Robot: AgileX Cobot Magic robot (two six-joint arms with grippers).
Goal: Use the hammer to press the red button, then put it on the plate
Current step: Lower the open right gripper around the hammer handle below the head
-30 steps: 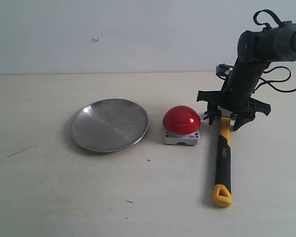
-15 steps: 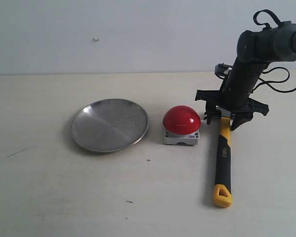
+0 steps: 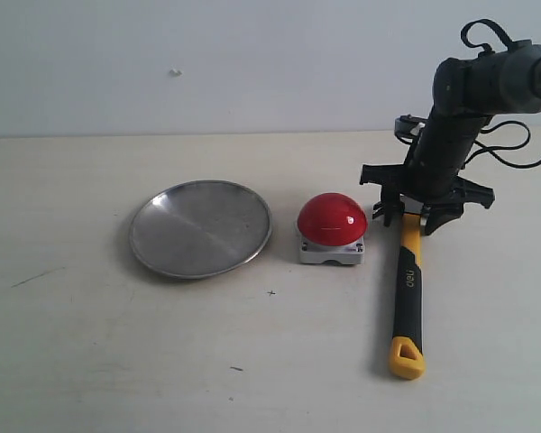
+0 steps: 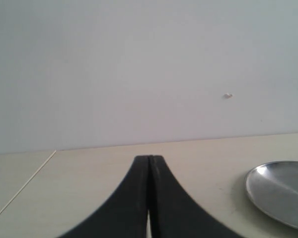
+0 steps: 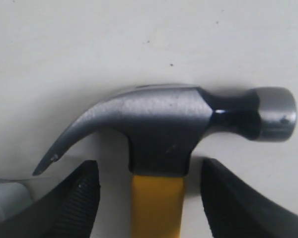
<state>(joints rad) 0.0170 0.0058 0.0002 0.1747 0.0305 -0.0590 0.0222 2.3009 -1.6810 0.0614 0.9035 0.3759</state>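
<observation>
**Right tool spread over the hammer's handle**

In the outside view we found the hammer lying flat on the pale surface at the right of the frame. Its yellow looped end pointed toward the lower edge, and its dark head was hidden under the right tool. That tool hung low over the top of the handle and was released. In its wrist view we saw a ribbed finger on each side of the yellow handle, with a strip of bare surface between each finger and the handle. The head lay on its side just beyond the fingers.

The red button sat near the centre of the frame, just left of the handle and apart from it. The plate lay left of the button, near it but not touching.

The left tool did not show in the outside view. Its own camera showed its two dark fingers clenched flat against each other above the surface, and part of the plate showed there too.
</observation>
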